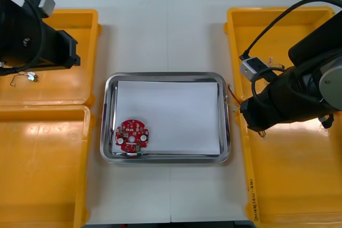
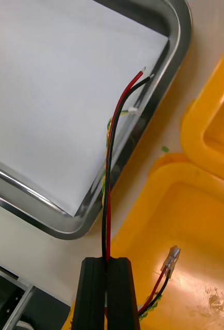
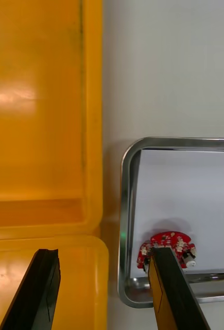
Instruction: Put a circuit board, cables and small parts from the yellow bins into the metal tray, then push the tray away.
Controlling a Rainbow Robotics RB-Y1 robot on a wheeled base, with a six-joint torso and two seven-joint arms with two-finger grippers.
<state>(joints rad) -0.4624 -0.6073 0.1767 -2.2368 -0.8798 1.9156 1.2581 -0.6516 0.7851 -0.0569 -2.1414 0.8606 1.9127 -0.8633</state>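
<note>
My right gripper (image 2: pixel 106 262) is shut on a thin cable (image 2: pixel 110 170) of red and black wires with a yellowish strand. The cable's free ends reach over the right rim of the metal tray (image 2: pixel 166 98), and its other end hangs above the orange bin (image 2: pixel 194 216). In the front view, the right arm sits at the tray's right edge, with a bit of cable (image 1: pixel 230 95) showing. A round red circuit board (image 1: pixel 133 136) lies in the white-lined tray (image 1: pixel 109 111), near its front left corner. My left gripper (image 3: pixel 104 251) is open above the left bin's wall.
Two yellow bins stand on the left (image 1: pixel 88 57) (image 1: pixel 48 174) and two on the right (image 1: pixel 256 22) (image 1: pixel 291 190). Small metal parts (image 1: pixel 24 77) lie in the far left bin by the left arm. Bare table runs before and beyond the tray.
</note>
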